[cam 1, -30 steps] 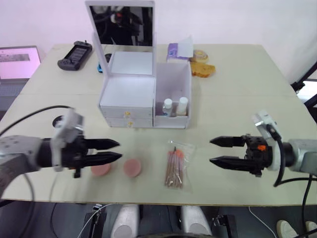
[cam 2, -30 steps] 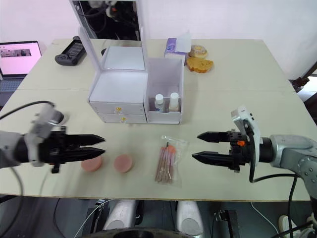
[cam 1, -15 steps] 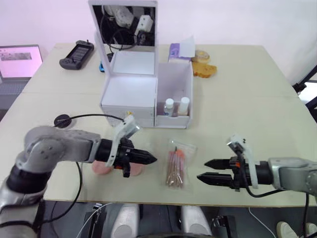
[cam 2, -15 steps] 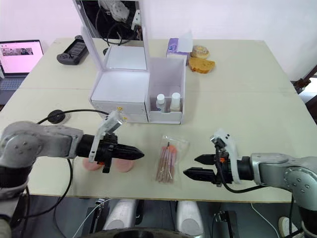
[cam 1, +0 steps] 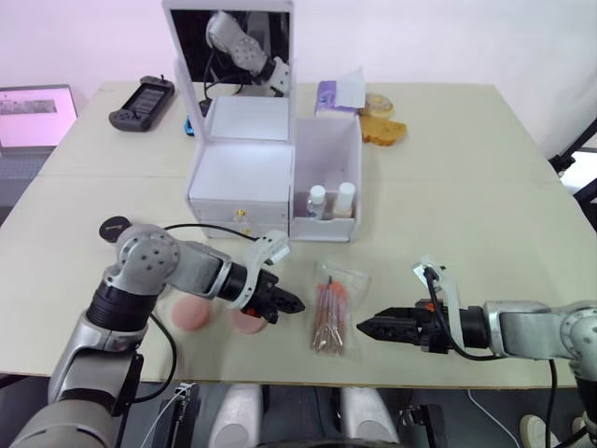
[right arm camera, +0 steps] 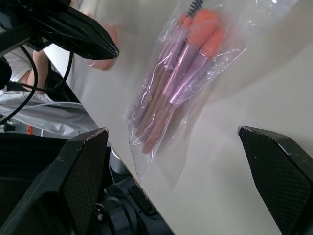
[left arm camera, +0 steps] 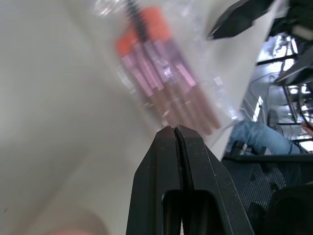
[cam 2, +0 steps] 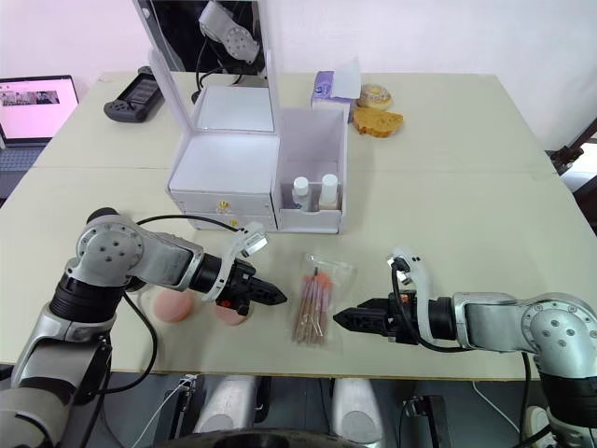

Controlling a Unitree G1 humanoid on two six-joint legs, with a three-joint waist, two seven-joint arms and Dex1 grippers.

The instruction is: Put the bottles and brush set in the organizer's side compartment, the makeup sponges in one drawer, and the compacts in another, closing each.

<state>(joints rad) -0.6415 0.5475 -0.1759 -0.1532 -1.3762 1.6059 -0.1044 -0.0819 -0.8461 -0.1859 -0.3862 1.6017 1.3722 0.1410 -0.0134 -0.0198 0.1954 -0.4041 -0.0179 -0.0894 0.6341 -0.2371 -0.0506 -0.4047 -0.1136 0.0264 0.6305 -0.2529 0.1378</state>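
1. On my far left I see a laptop [cam 1: 35, 114] and a game controller [cam 1: 142, 104] at the back of the table [cam 1: 466, 187].
2. Two pink sponges lie near the front edge: one [cam 1: 189, 314] in the open, the other [cam 1: 246, 322] partly under my left gripper [cam 1: 297, 305].
3. That left gripper has its fingers pressed together, empty; the left wrist view confirms it, tips touching, pointed at the brush pouch.
4. The organizer [cam 1: 244, 177] stands mid-table, mirror lid upright, both drawers closed. Its side bin [cam 1: 326, 159] holds two bottles, the short one [cam 1: 316, 202] and the taller one [cam 1: 346, 199].
5. One brush pouch [cam 1: 333, 306] lies flat on the table between my grippers, in front of the bin. The right wrist view shows its pink handles clearly.
6. My right gripper [cam 1: 366, 326] sits just right of the pouch; head views suggest narrow, the wrist view shows its fingers spread wide, so I take it as open.
7. Behind the organizer: a tissue pack [cam 1: 336, 95] and, I think, pastries [cam 1: 381, 129].
8. I can see a round black compact left of the organizer.
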